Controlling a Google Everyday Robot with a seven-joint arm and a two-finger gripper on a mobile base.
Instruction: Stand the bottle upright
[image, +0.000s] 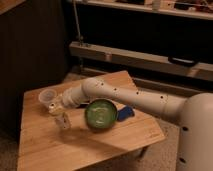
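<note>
On the left of the light wooden table (40, 145) stands a wide, clear, round plastic cup (46, 95). Just right of it my gripper (55, 106) hangs low; I cannot tell how wide it is. The small, narrow, clear plastic bottle (63, 120) sits just in front of it, toward the table's near edge. Its long axis looks steep rather than flat, but I am unsure. The round green bowl (101, 114) lies further right.

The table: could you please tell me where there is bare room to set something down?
Bare: the front of the table, below the bottle and green bowl, and the far corner behind the arm. Crowded: the left middle, with the gripper above the table beside the cup and bottle.
</note>
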